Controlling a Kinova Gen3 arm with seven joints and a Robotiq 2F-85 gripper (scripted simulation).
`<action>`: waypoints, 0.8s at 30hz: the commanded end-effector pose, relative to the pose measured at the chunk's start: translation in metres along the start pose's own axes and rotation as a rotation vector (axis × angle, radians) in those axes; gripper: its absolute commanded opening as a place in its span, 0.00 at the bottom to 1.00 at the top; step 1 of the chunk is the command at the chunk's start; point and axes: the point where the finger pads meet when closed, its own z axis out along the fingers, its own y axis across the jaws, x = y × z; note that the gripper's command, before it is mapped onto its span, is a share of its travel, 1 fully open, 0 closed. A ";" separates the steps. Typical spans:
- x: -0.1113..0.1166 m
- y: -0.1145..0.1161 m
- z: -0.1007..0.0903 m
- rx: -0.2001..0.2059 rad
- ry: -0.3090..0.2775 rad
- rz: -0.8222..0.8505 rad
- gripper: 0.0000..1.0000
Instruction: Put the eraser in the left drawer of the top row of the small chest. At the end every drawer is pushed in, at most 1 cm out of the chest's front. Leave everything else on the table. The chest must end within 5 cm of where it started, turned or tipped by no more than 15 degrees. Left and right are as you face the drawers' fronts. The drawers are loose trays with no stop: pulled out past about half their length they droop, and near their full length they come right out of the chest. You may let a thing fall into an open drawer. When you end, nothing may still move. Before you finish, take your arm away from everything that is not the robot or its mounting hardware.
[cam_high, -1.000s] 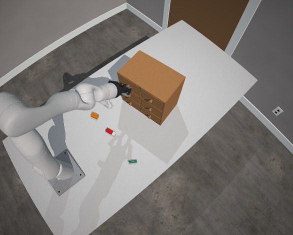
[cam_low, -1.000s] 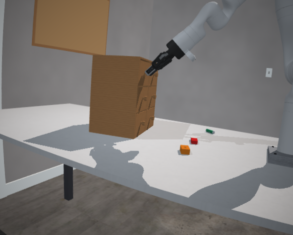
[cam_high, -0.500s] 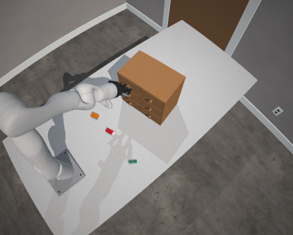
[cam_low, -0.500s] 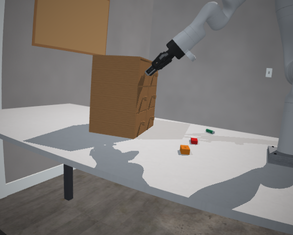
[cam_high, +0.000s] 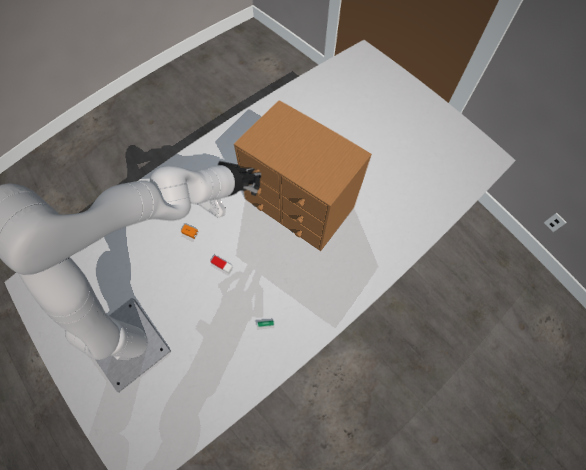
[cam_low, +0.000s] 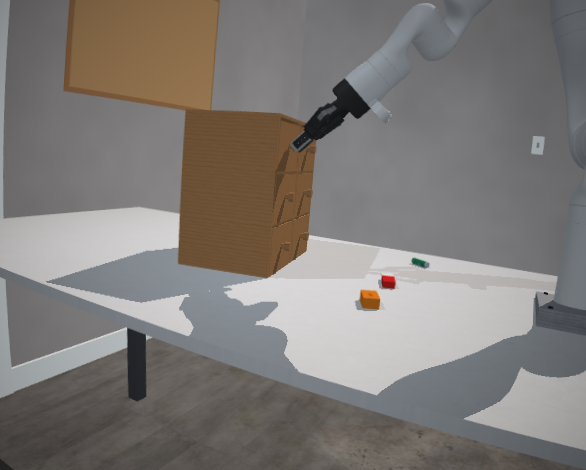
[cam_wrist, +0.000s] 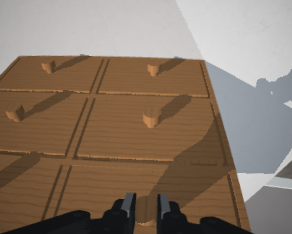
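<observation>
The red and white eraser (cam_high: 221, 263) (cam_low: 388, 282) lies flat on the table in front of the chest. The small wooden chest (cam_high: 305, 150) (cam_low: 227, 195) stands upright with all its drawers pushed in. My gripper (cam_high: 256, 184) (cam_low: 298, 145) (cam_wrist: 146, 206) points down and forward at the left drawer of the top row (cam_wrist: 110, 195). Its fingers are nearly closed, one on each side of that drawer's knob (cam_wrist: 146, 212), which fills the gap between them. In the top view the gripper hides this knob.
An orange block (cam_high: 189, 231) (cam_low: 370, 299) lies to the left of the eraser, and a green cylinder (cam_high: 265, 323) (cam_low: 420, 262) lies to its right. The other drawers' knobs stick out below and to the right of my gripper.
</observation>
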 end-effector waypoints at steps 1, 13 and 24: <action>-0.001 0.002 0.001 -0.004 0.001 -0.001 0.13; -0.001 0.001 0.000 -0.004 0.001 -0.001 0.13; 0.002 -0.001 -0.003 0.003 -0.002 -0.001 0.13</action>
